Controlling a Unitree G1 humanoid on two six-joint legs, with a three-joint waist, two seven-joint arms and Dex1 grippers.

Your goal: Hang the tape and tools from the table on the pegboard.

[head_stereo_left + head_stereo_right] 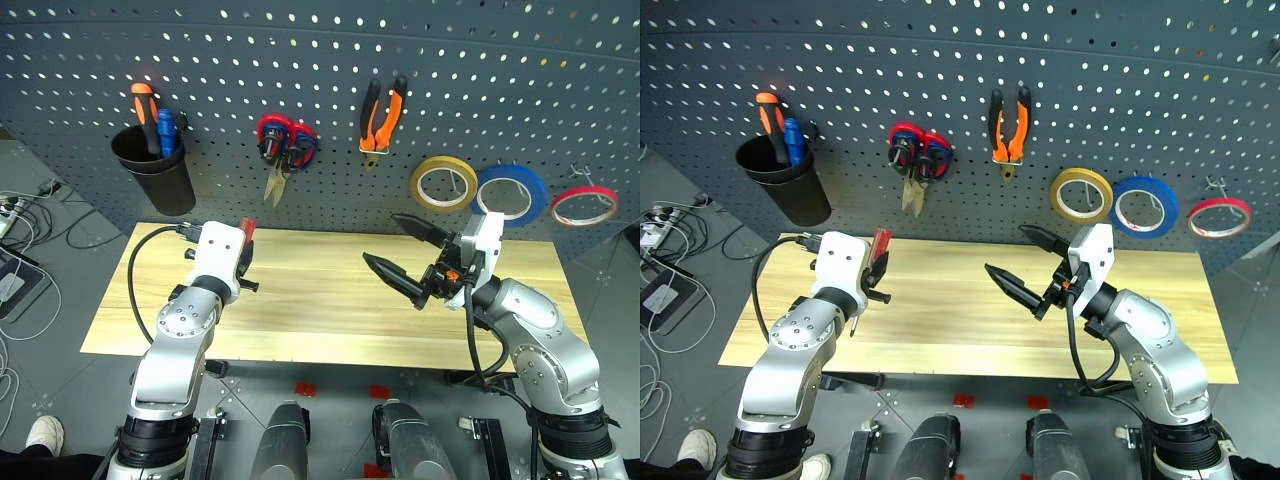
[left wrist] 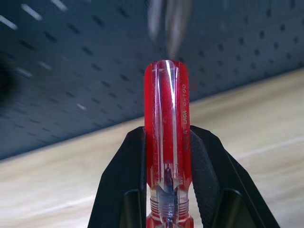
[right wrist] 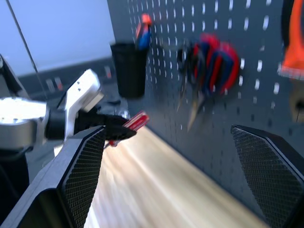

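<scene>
Left tool (image 2: 166, 190) clenched on the red-handled screwdriver (image 2: 167, 137), handle protruding beyond its fingers; right tool (image 1: 408, 252) spread, empty.

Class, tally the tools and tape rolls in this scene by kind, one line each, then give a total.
Tape rolls: 3 (yellow, blue, red)
Screwdrivers: 3 (orange and blue in the black cup, red-handled held in the left hand)
Scissors: 1 (hanging on the pegboard)
Pliers: 1
Total: 8
</scene>
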